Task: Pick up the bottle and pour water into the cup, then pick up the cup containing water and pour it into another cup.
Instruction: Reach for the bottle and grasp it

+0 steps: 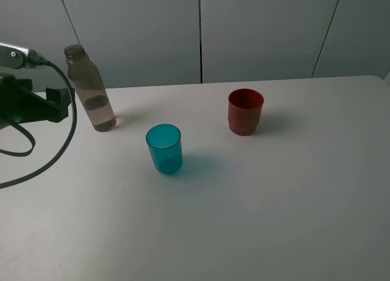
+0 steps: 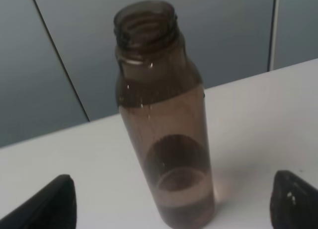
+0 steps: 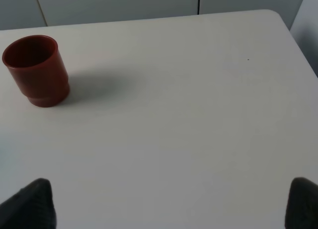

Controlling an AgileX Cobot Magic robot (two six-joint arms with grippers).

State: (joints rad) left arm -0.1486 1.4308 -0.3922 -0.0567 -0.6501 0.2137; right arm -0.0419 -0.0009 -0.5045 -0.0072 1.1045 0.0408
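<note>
Left fingers [image 2: 49,206] wide, flanking the bottle [image 2: 164,129], untouched. Off-centre closing may topple it; seems lightly filled. Right fingers [image 3: 30,201] wide, empty.

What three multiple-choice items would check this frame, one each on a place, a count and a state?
1. In the high view, where does the bottle stand?
A. left of both cups
B. between the two cups
C. right of both cups

2. How many cups stand on the table?
A. one
B. two
C. three

3. How are the left fingers?
A. shut on the bottle
B. lifting a cup
C. open, apart from the bottle

Answers:
1. A: the bottle is left of the teal cup and the red cup.
2. B: only the teal cup and the red cup are there.
3. C: the left wrist view shows bare table between each finger and the upright bottle.
</note>
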